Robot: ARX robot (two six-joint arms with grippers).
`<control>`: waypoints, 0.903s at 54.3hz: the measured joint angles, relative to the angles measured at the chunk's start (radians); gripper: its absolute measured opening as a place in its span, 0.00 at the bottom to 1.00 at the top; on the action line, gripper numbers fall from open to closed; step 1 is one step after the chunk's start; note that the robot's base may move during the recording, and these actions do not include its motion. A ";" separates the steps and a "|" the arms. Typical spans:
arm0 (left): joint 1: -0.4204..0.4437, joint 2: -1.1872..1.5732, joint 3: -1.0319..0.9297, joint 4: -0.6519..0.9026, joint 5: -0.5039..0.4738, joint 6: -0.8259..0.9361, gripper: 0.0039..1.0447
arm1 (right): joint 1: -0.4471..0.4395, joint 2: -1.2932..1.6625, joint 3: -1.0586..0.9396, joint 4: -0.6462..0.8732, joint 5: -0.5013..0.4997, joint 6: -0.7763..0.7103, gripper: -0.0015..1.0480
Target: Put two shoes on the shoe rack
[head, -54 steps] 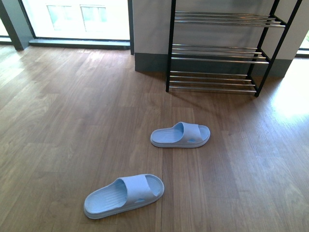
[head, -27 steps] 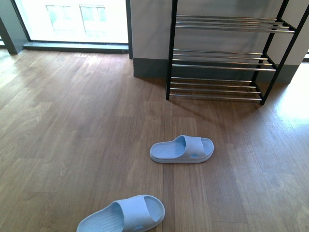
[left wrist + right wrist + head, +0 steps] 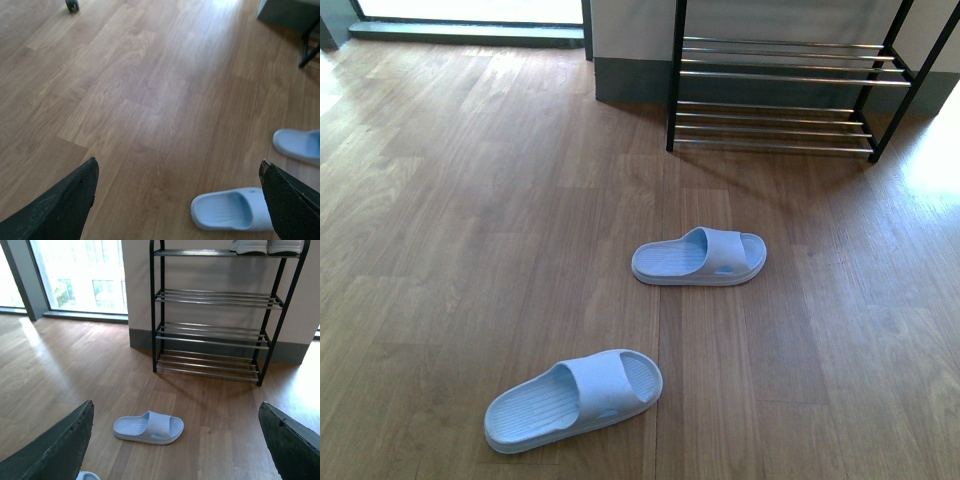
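Observation:
The shoe rack [image 3: 672,80], a black frame with silver rods, stands against the back wall; the right wrist view shows it in full [image 3: 210,297]. On its top tier two white-soled shoes [image 3: 267,246] sit side by side, with only their soles in frame. Neither arm shows in the front view. My left gripper [image 3: 177,162] hangs open over bare floor, and a pale blue slide [image 3: 230,210] lies by one fingertip. My right gripper [image 3: 176,404] is open too, facing the rack from some way off, with nothing between its fingers.
Two pale blue slide sandals lie on the wood floor in front of the rack, one nearer [image 3: 575,398] and one farther [image 3: 700,257]. A window with a dark sill [image 3: 75,285] is left of the rack. A small dark caster [image 3: 72,5] shows far off.
The front view has shifted: rack and slides sit higher in frame than half a second ago, and the rack's upper tier has left the top edge. The slides lie as before.

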 joint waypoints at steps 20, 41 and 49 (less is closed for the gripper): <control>-0.128 0.795 0.320 0.092 0.054 0.486 0.91 | 0.000 0.000 0.000 0.000 0.000 0.000 0.91; -0.104 1.298 0.562 0.192 0.143 0.759 0.91 | 0.000 0.000 0.000 0.000 0.000 0.000 0.91; -0.158 1.432 0.622 0.171 0.223 0.816 0.91 | 0.000 0.000 0.000 0.000 0.000 0.000 0.91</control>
